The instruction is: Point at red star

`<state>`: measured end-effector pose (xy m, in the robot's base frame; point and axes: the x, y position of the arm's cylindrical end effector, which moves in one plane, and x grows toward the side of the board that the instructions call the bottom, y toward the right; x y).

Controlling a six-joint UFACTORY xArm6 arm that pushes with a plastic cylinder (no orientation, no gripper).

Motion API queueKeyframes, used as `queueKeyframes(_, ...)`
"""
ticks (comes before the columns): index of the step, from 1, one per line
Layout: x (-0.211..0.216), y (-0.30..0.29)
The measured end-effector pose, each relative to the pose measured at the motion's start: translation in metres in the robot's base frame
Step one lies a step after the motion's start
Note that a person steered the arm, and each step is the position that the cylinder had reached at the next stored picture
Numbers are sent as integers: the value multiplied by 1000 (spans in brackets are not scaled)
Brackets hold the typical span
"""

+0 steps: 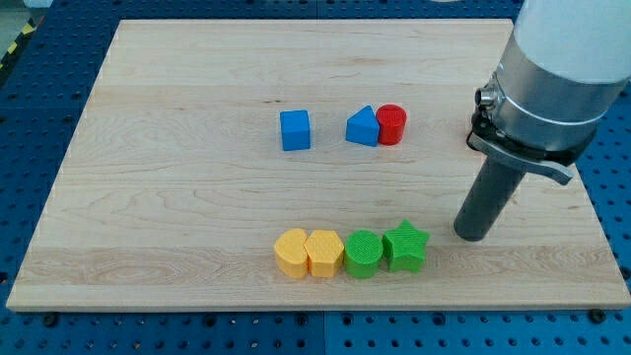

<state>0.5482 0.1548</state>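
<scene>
— Any writing, labels or numbers to read here?

— None. The desk [177,197] is bare wood grain, and the blocks on it carry only ribbed surfaces, with no letters, brands or signs.

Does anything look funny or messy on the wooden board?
One oddity: the red star is mostly hidden behind my arm; the only other red block is a red cylinder touching the blue triangle. My tip sits right of the green star.

Arm [552,69] at view's right, rod upright, my tip [471,235] down
</scene>
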Motion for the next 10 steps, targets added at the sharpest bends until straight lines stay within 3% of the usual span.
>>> queueKeyframes(8, -126, 2)
queueKeyframes(10, -140, 10)
